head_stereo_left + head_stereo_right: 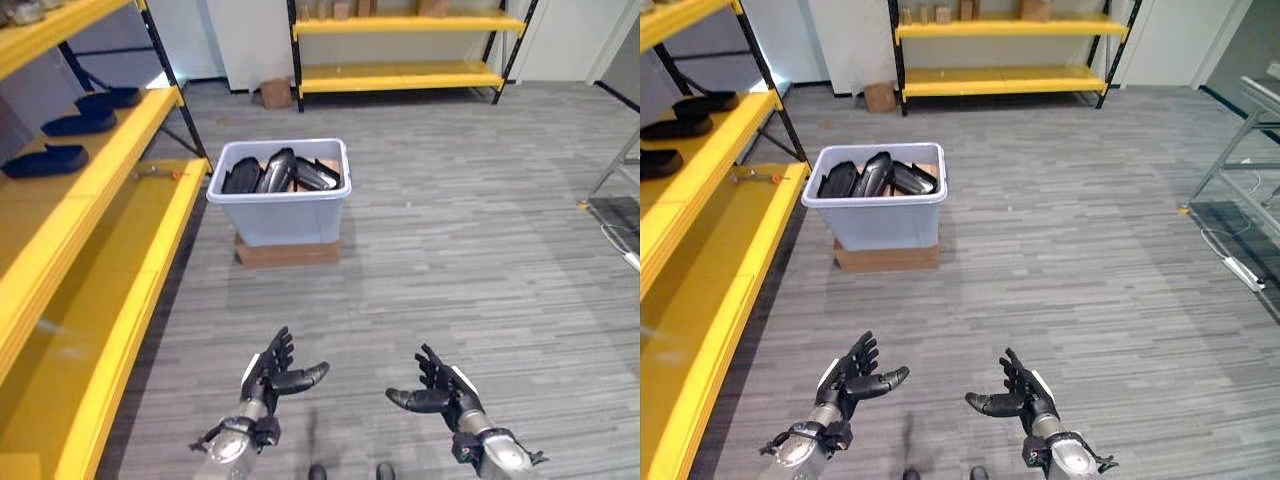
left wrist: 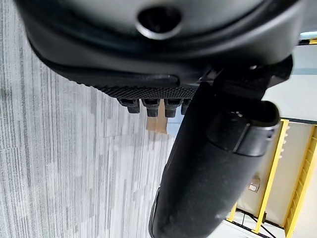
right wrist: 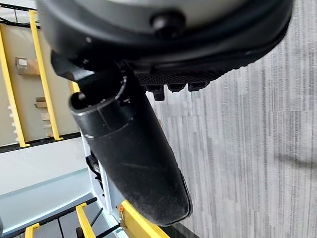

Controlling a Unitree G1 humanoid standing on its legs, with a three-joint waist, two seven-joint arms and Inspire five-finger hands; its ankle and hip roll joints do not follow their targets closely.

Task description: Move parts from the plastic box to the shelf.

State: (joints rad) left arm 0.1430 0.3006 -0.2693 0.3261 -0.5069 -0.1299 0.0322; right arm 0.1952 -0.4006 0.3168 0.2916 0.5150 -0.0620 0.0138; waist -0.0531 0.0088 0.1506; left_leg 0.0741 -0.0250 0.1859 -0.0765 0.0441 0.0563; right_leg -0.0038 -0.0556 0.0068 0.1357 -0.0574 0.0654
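Observation:
A pale blue plastic box (image 1: 280,215) stands on the floor ahead, resting on a flat cardboard base (image 1: 288,252). Several black parts (image 1: 280,172) lie inside it. To my left runs a yellow shelf (image 1: 100,170) with three black parts (image 1: 62,125) lying on its middle level. My left hand (image 1: 270,378) and right hand (image 1: 440,392) hover high over the floor, well short of the box, both open with fingers spread and thumbs turned inward. Neither holds anything. The wrist views show each thumb (image 2: 213,163) (image 3: 133,153) straight.
A second yellow shelf (image 1: 400,75) stands against the far wall with a small cardboard box (image 1: 275,92) beside it. A metal frame (image 1: 1240,160) and a white power strip (image 1: 1238,272) sit at the right. Grey plank floor lies between me and the box.

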